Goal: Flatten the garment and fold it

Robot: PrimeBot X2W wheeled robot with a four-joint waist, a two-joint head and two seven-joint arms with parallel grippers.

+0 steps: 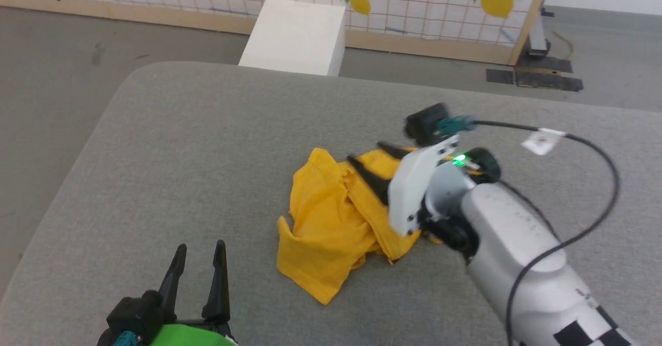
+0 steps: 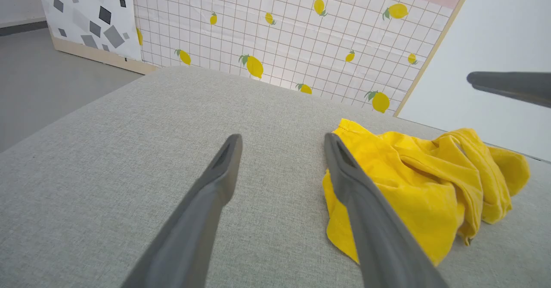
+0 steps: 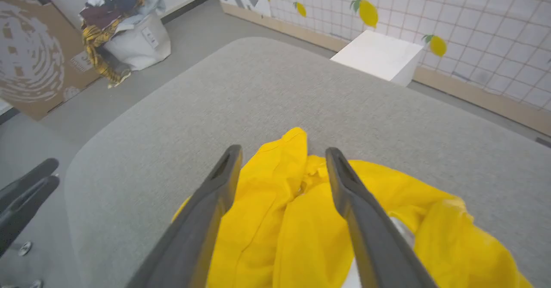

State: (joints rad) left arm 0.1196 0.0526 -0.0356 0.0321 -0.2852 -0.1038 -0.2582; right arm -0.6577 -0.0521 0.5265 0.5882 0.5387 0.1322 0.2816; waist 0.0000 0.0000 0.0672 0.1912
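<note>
Grey fabric-covered tabletop [image 1: 207, 129], rounded corners, grey floor [image 1: 51, 77] around it. Beyond it: one lemon-print grid wall panel [image 1: 414, 10], one white box [image 1: 297, 35]. One bag of clothes [image 3: 137, 38] on the floor. One garment [image 1: 331, 222], crumpled, mid-table. Two grippers: right gripper [image 1: 366, 152] over the garment, jaws spread, gripping nothing; left gripper [image 1: 200, 245] near the table's front edge, jaws apart, empty.

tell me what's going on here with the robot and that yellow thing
A two-armed robot is working on a yellow garment that lies crumpled on a grey padded table. Its right gripper is over the heap with fingers apart, holding nothing. Its left gripper is open too, over bare table off to the side. Nothing is flattened or folded yet.
</note>
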